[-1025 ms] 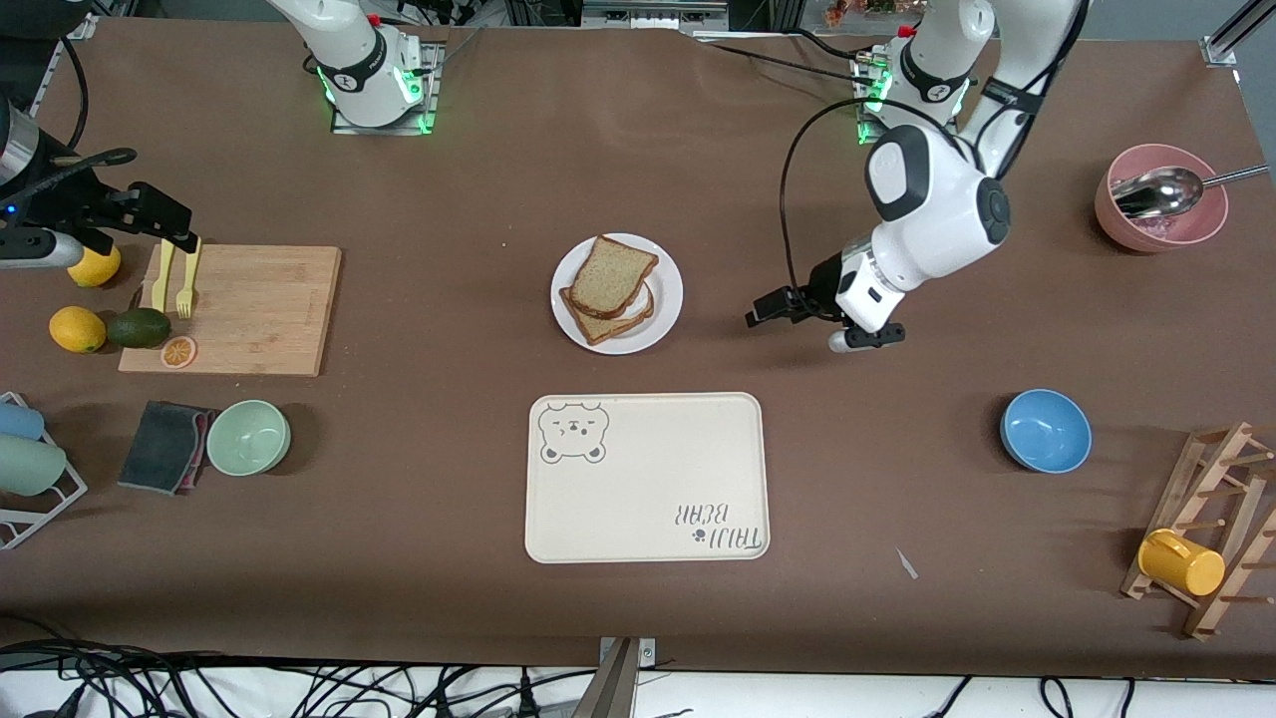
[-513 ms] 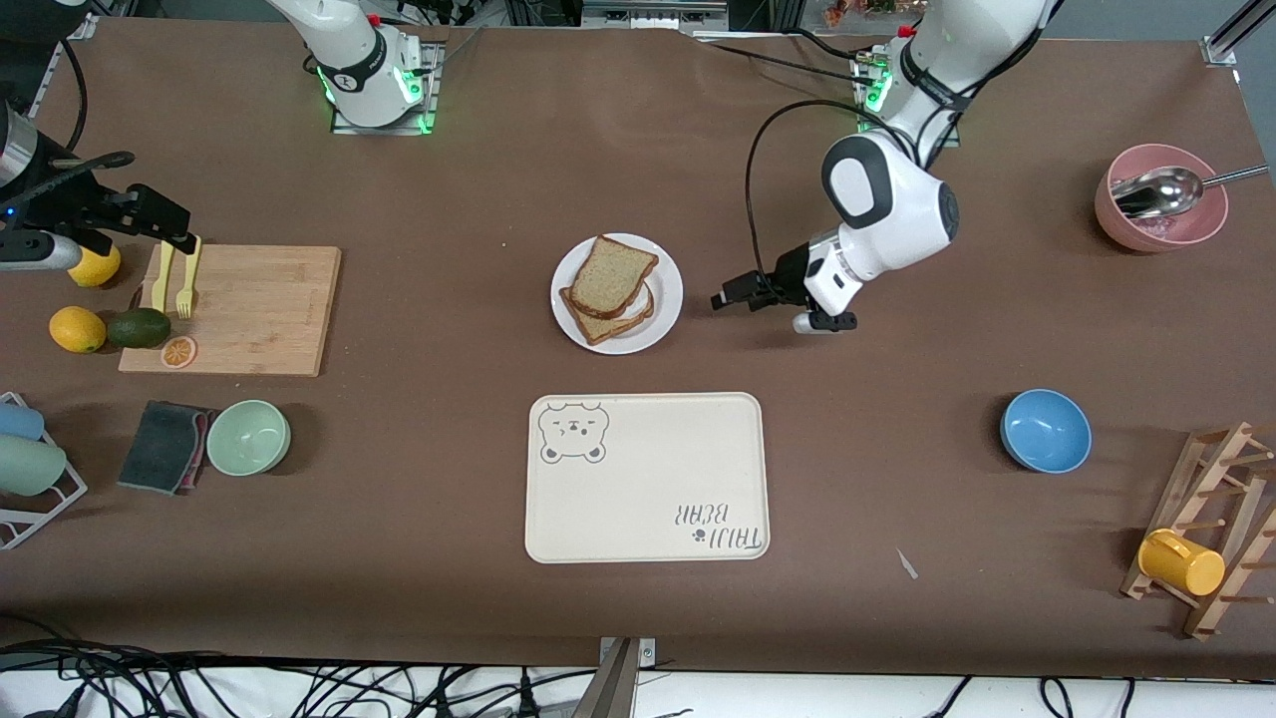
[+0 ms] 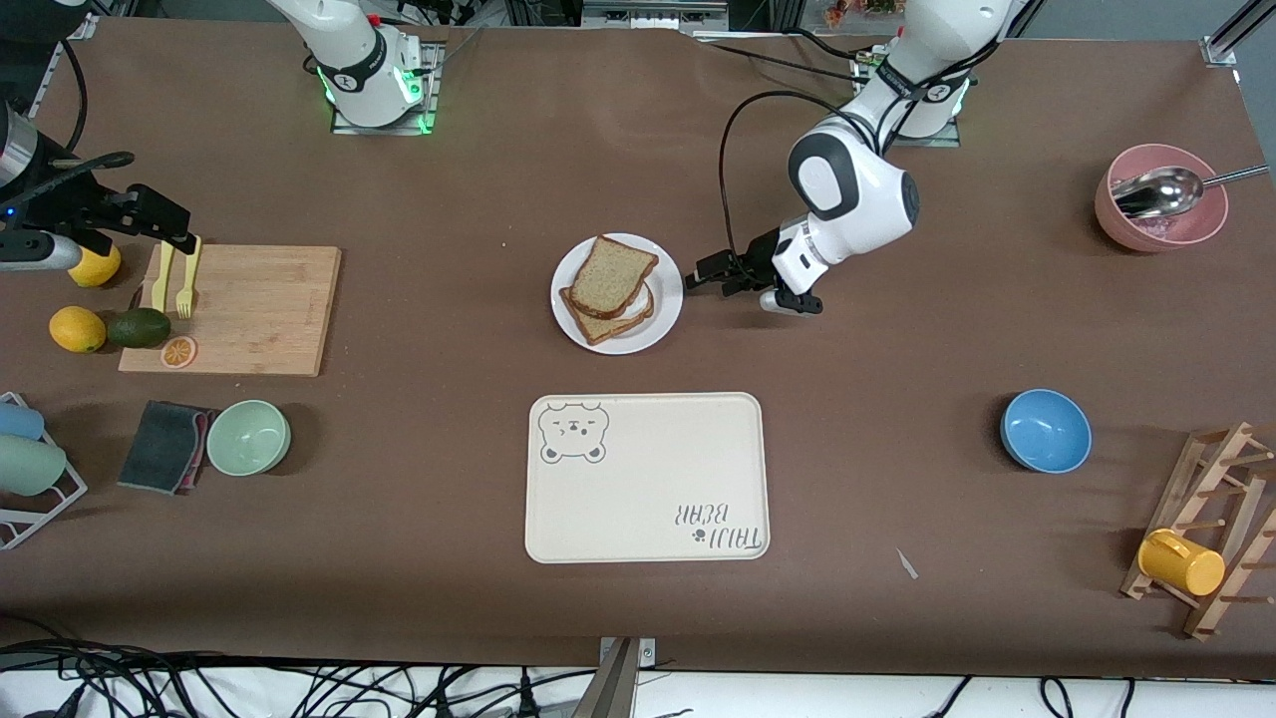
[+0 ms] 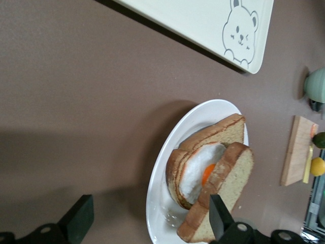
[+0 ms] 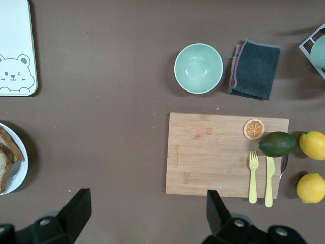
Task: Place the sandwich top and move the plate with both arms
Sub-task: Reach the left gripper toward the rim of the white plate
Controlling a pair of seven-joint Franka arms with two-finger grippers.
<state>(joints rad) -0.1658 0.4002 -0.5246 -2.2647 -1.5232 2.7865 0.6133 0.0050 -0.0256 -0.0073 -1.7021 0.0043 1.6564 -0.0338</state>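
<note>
Even, bright overhead light fills the tabletop (image 3: 419, 479). Soft shadows fall beside the plate (image 4: 161, 168) and the bowls. The metal spoon (image 3: 1161, 191) shows glare. All views look sharp.

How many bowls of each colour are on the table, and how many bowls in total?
Pale green bowl: 1
Blue bowl: 1
Pink bowl, with a metal spoon in it: 1
Total: 3 bowls
</note>
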